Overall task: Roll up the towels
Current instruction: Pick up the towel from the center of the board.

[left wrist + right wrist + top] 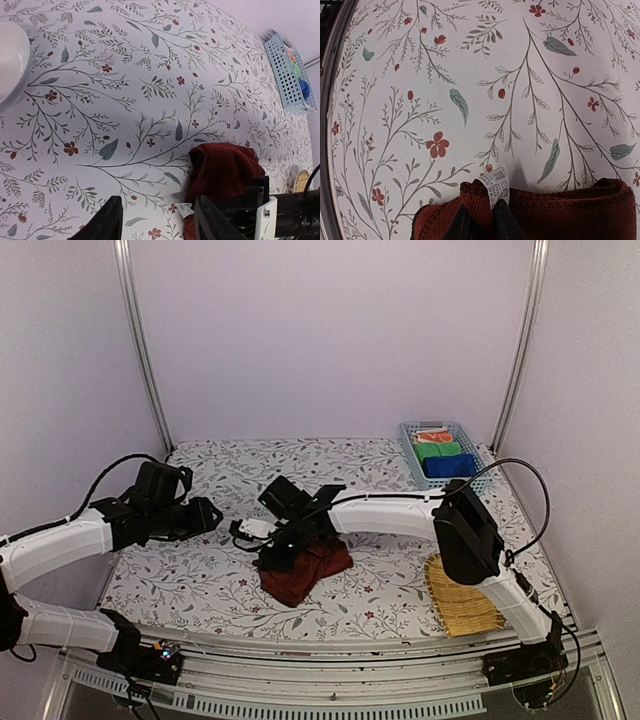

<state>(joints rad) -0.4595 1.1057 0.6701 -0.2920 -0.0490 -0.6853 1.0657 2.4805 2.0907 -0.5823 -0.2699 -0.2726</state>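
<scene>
**A:** The right gripper (481, 220) is pinched shut on the hem of the brown towel (560, 215), right beside the label (495, 185).

**B:** And the left gripper (157, 212)?

**A:** Its jaws are apart and hold nothing. It hovers over the table (220, 570) next to the towel.

**B:** Where do the towels lie?

**A:** The brown one is bunched mid-table, toward the near edge. The blue towel (450, 466) sits bundled in the basket (410, 450).

**B:** How will the brown one handle?

**A:** It's light, limp terry, so I'd expect it to sag and drag on the tablecloth. A pinch at one corner would probably only stretch it. Holding both ends of the hem looks safer.
</scene>
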